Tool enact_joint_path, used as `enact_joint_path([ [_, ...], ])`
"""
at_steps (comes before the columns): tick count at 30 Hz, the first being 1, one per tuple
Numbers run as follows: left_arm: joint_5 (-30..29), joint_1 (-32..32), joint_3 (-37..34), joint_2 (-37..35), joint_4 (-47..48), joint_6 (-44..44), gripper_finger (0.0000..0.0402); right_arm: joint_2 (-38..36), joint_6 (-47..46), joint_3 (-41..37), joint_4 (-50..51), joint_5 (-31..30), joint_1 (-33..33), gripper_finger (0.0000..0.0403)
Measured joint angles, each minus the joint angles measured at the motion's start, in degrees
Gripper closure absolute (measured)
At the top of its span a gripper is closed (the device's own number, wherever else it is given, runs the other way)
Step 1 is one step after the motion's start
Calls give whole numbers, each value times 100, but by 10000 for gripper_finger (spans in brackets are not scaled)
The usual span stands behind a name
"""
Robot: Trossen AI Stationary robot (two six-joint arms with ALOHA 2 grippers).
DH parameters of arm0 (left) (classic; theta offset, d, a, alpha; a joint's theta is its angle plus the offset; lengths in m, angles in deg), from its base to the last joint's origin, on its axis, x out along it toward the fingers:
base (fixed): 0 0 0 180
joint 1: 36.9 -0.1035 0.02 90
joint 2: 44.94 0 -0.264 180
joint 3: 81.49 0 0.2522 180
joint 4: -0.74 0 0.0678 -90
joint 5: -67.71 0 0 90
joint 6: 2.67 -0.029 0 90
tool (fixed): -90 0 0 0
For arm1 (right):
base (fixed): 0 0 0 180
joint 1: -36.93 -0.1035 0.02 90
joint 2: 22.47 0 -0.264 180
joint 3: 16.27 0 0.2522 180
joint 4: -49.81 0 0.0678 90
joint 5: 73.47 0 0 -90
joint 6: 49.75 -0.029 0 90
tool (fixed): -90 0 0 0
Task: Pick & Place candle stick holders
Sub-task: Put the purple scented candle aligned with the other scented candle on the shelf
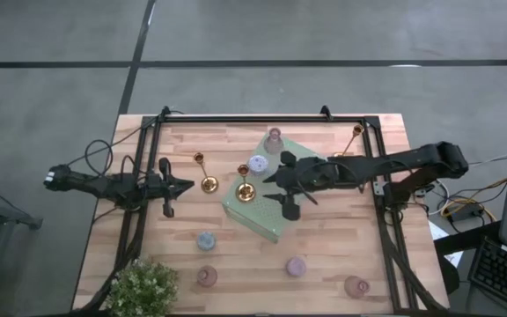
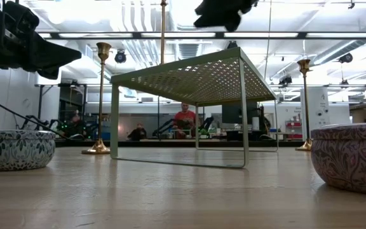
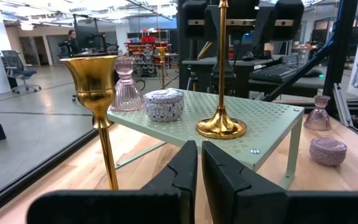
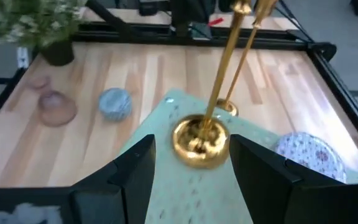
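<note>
While my right gripper [image 4: 191, 168] is partly open, short of the upright gold candlestick [image 4: 201, 140] on the pale-green perforated stand [image 1: 267, 211], its stem points straight up; left gripper [image 3: 199, 180], pressed together, waits farther off.

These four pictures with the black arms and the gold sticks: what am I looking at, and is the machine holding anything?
It is one robot with two dark arms at a wooden table, seen by four cameras at once: one overhead, one at table height, one on each wrist.

A pale green perforated rack stands mid-table. On it are a gold candlestick, a patterned round holder and a pink glass holder. Two more gold candlesticks stand on the table, with small round holders nearer the front and a potted plant in a corner.

The right gripper is open beside the rack candlestick, not gripping it. The left gripper is shut and empty, waiting at the side.
</note>
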Motion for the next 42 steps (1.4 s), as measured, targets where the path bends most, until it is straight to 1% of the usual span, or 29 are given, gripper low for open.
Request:
enact_joint_path([
  [3, -1, 0, 0, 2, 0, 0, 374, -273, -45, 0, 440, 4, -198, 202],
  [6, 1, 1, 0, 14, 0, 0, 374, -530, -289, 0, 929, 28, -513, 202],
  [12, 1, 0, 0, 22, -2, 0, 374, -1011, -637, 0, 1504, 33, -1411, 204],
  [16, 2, 2, 0, 22, -1, 0, 374, -1282, -930, 13, 2155, 44, -2037, 205],
  [18, 1, 1, 0, 22, -2, 0, 374, -1390, -1130, 13, 2360, 42, -2302, 204],
  [22, 2, 1, 0, 22, -2, 0, 374, -1450, -1488, 13, 2458, 33, -2743, 205],
  [27, 1, 0, 0, 22, -2, 0, 374, -1183, -1559, -83, 2381, 2, -3160, 208],
  [30, 1, 0, 0, 22, -2, 0, 374, -903, -1636, -259, 2025, -11, -3327, 206],
  [34, 1, 2, 0, 22, -2, 0, 374, -479, -1779, -502, 1521, -24, -3382, 199],
  [38, 1, 1, 0, 22, -2, 0, 374, -71, -2042, -608, 1342, -29, -3379, 177],
  [42, 1, 2, 0, 22, -2, 0, 374, 366, -2299, -641, 1270, -116, -3378, 136],
])
